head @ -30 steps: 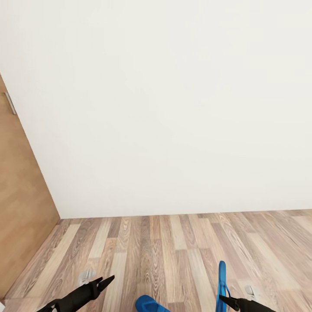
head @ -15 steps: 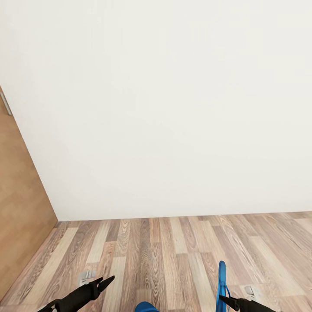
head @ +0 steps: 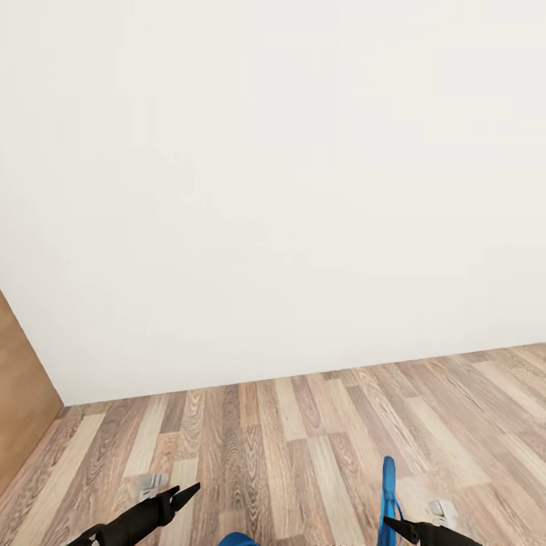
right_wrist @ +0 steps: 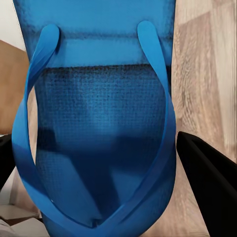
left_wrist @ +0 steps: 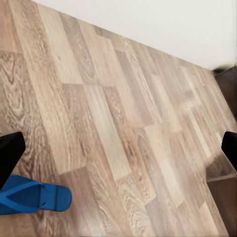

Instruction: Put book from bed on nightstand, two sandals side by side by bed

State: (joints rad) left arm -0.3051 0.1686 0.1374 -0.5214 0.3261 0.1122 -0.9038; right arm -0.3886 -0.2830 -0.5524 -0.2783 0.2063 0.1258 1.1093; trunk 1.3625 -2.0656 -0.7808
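Holding one sandal (head: 388, 493), the right gripper (head: 400, 527) stays while the view swings rightward.

**Black Arms, Tapered Tips**

At the lower edge of the head view the left hand (head: 182, 495) ends a matte black, rounded forearm that narrows into slim, pointed black fingers. The right hand (head: 394, 523) is the same matte black, its fingers just as sharply tapered. In the wrist views the fingers (left_wrist: 10, 154) show as plain, flat black slabs with squared corners; one right-hand finger (right_wrist: 210, 182) is wedge-shaped. No cables, screws or markings can be made out.
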